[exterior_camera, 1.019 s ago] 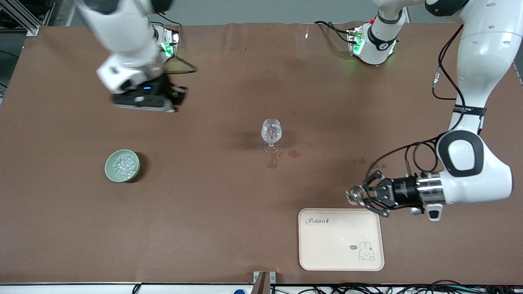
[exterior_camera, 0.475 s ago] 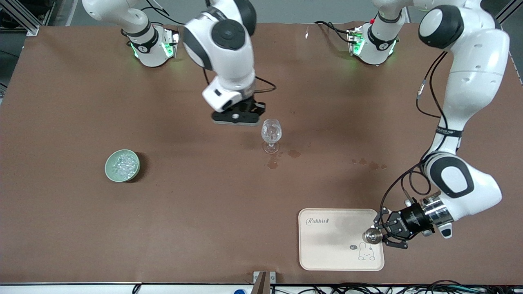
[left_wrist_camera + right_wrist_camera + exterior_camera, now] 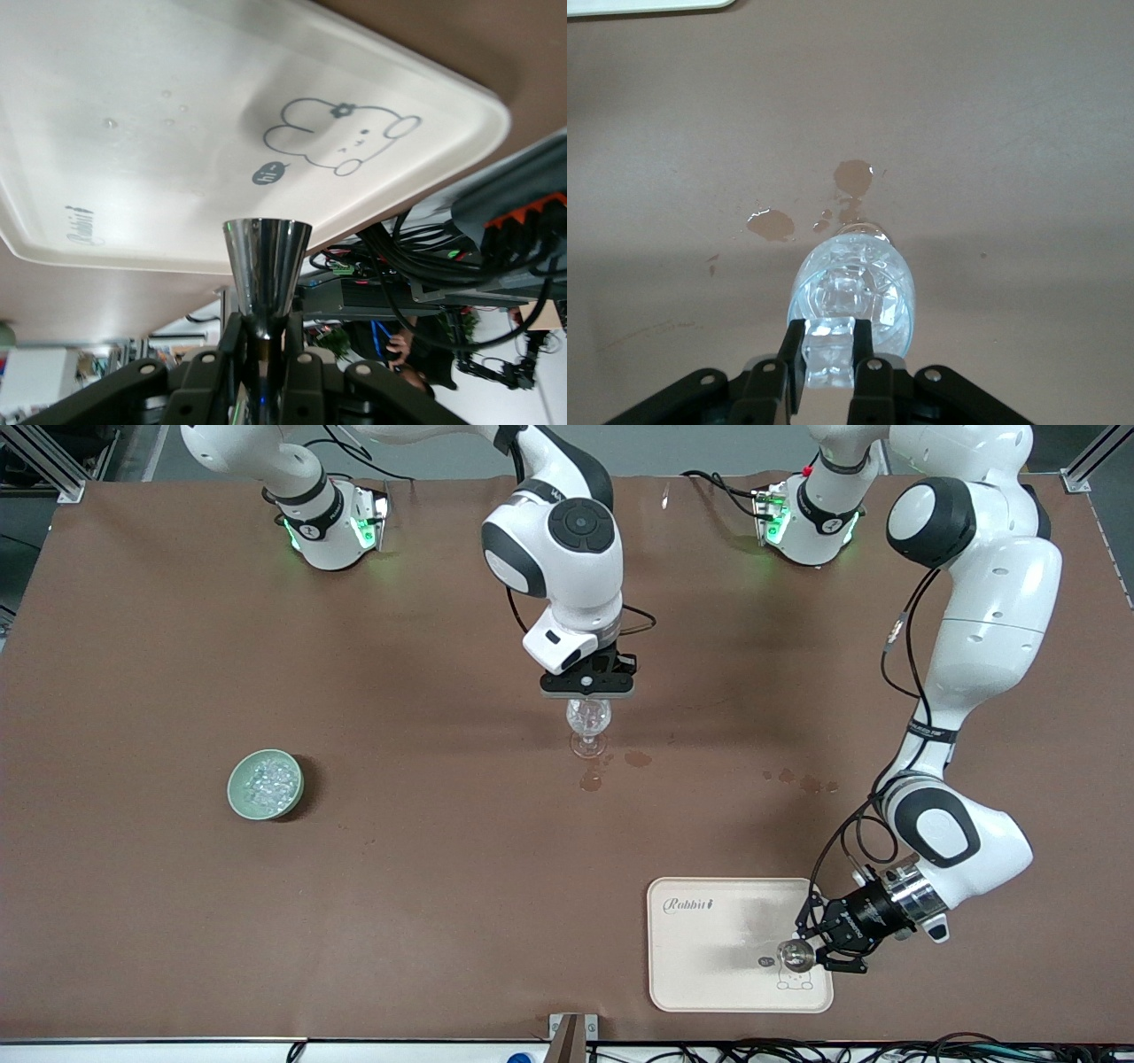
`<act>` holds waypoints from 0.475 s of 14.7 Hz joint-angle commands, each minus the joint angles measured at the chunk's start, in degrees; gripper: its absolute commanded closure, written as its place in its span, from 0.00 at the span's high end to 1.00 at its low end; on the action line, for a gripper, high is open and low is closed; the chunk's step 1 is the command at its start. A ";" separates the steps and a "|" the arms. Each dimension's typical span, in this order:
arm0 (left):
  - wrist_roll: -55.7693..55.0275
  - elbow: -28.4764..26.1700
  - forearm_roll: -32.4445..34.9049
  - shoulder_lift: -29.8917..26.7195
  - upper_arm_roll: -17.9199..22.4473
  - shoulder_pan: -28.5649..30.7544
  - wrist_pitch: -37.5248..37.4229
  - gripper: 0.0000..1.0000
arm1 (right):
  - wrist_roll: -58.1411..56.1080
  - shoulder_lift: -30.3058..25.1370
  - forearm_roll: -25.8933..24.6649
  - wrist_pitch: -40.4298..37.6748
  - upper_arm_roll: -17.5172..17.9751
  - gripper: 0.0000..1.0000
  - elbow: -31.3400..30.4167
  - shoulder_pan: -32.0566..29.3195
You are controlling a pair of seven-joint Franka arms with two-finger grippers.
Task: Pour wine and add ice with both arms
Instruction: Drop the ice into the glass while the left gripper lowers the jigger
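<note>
1. Two grippers are at work, each with its own risk. The right gripper [image 3: 587, 687] hangs directly over the glass [image 3: 589, 722], fingers pinched narrowly on an ice cube [image 3: 830, 361], as the right wrist view shows. The cube sits above the bowl's mouth, and more ice [image 3: 846, 288] already lies inside the glass.
2. Risk: if the cube is let go off-centre, it may strike the rim and bounce onto the table [image 3: 443, 850]. The bowl opening is narrow against the finger span, so alignment is critical.
3. Risk: a drop from height onto the ice inside could splash liquid or tip the glass, which looks top-heavy on its thin stem. Wet spots [image 3: 611, 766] already mark the cloth just beside the glass foot, nearer the front camera.
4. Risk: lowering further could bring the fingers against the rim and knock the glass over.
5. The left gripper [image 3: 819, 948] is over the tray [image 3: 700, 974], which lies nearer the front camera than the glass, toward the left arm's end. Its fingers are closed tight on the stem of a metal cup [image 3: 266, 270].
6. Risk: the cup appears tilted; set down that way it may roll or drip onto the tray.
7. The bowl [image 3: 265, 783] holding spare ice stands well apart from the glass, toward the right arm's end.
</note>
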 commanded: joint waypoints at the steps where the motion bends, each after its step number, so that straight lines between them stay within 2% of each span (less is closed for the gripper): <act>1: 1.25 2.11 -4.81 1.09 -0.07 -1.63 0.74 0.01 | 0.35 0.05 -0.03 -0.43 -0.62 0.13 1.16 0.24; 4: 1.51 1.41 -4.81 1.61 0.10 -1.63 0.65 0.01 | 0.26 0.05 -0.04 -0.61 -0.71 0.15 1.07 0.15; 7: 3.70 0.97 -5.07 2.23 0.10 -1.63 0.47 0.01 | 0.53 0.05 -0.04 -0.87 -0.71 0.24 0.72 0.42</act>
